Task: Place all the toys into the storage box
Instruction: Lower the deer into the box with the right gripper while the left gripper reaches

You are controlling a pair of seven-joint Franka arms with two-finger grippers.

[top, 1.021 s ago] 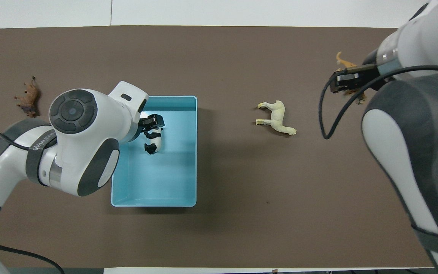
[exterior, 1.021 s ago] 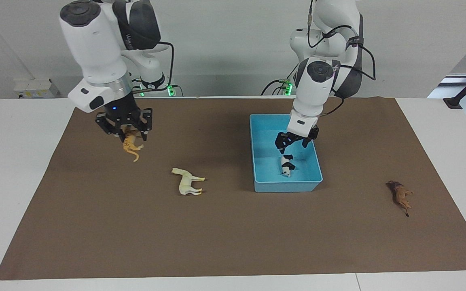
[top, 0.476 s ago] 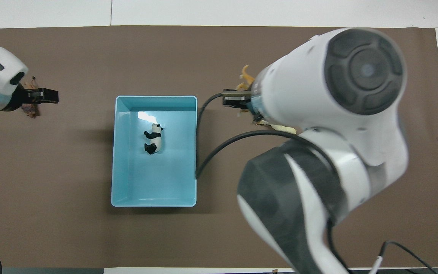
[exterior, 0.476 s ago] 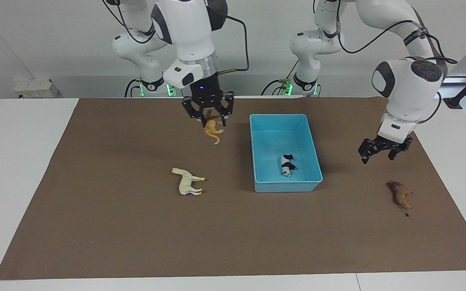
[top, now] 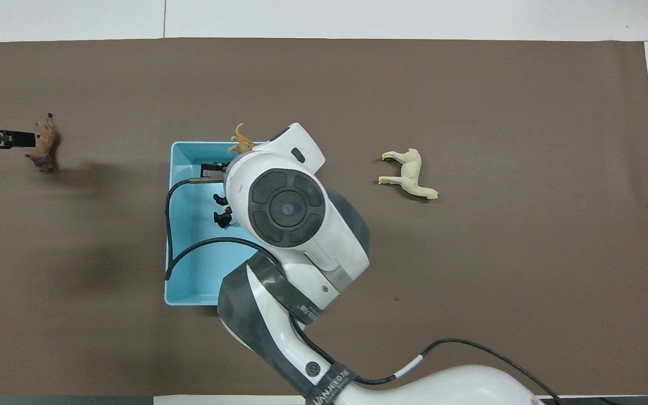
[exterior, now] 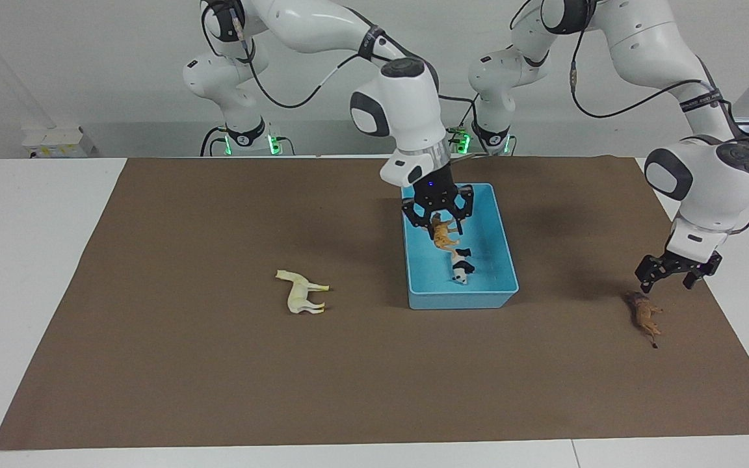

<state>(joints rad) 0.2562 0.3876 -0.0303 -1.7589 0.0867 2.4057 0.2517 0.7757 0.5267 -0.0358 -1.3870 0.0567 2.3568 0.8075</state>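
Observation:
My right gripper is shut on the orange striped tiger and holds it over the light blue storage box. The tiger's tail shows in the overhead view. The black-and-white panda lies in the box just below the tiger. My left gripper is open and hangs just above the brown lion, which lies on the mat toward the left arm's end of the table. The cream-white horse lies on its side on the mat toward the right arm's end.
A brown mat covers most of the white table. In the overhead view my right arm covers much of the box and part of the panda.
My right gripper has carried the tiger from the right arm's end of the mat to over the box. My left gripper left the panda in the box and moved over the lion, lowering.

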